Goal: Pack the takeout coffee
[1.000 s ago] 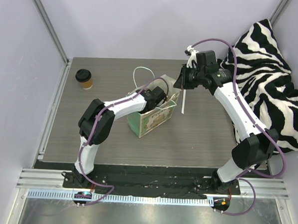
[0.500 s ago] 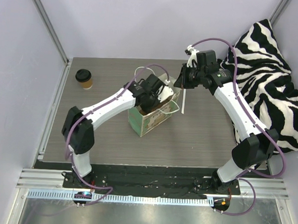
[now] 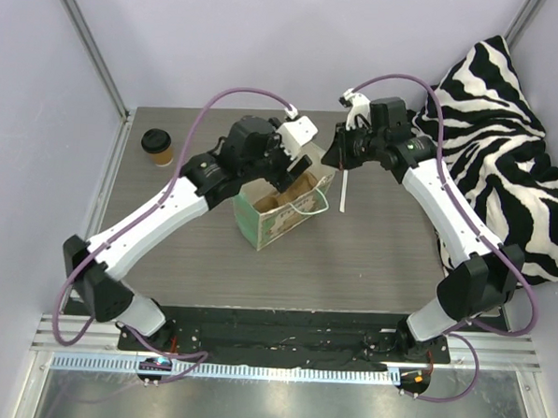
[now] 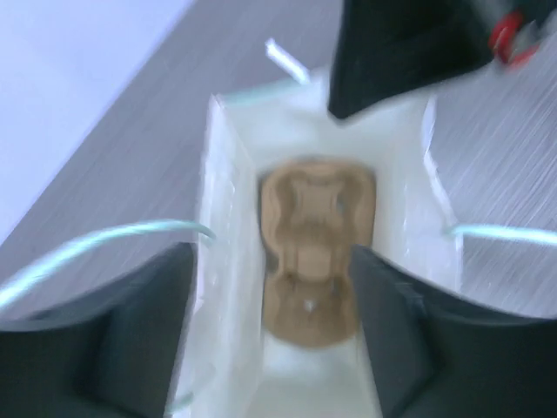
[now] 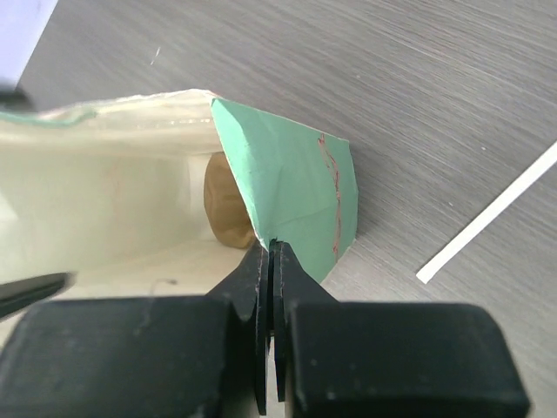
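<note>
left arm (image 3: 157, 217) extended — left fingers (image 4: 418, 340) apart | right fingers (image 5: 251, 283) pinched shut

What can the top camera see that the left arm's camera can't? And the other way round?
Only the top view shows the coffee, standing at the table's far left, and the zebra cloth. Only the left wrist view looks straight down the bag's white inside to the carrier's two hollows at the bottom. Both show the bag with the carrier in it.
</note>
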Controlling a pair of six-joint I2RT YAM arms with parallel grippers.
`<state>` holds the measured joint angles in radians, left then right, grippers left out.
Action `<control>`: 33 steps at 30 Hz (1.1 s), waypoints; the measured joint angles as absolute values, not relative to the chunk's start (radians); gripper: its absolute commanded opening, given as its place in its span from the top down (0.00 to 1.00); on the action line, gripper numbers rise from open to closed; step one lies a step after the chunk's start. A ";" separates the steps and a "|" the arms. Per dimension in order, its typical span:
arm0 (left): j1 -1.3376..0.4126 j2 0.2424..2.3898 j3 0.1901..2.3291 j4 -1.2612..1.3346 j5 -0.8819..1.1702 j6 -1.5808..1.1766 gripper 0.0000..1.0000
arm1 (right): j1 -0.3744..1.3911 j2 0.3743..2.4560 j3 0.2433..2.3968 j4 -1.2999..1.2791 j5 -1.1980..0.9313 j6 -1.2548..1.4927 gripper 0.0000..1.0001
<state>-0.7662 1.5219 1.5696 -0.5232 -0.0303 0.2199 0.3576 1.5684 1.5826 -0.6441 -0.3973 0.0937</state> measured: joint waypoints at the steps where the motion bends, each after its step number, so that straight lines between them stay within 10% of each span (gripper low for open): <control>1: -0.765 1.500 1.558 -0.499 -0.022 0.218 0.11 | 0.358 1.557 1.565 -0.633 -0.412 0.072 0.99; 15: -0.757 1.259 1.447 -0.185 0.075 0.161 0.00 | 0.358 1.346 1.436 -0.582 -0.640 -0.246 0.99; 33: -0.408 1.394 1.660 -0.529 0.113 -0.141 0.01 | 0.406 1.529 1.656 -0.832 -0.616 -0.369 0.99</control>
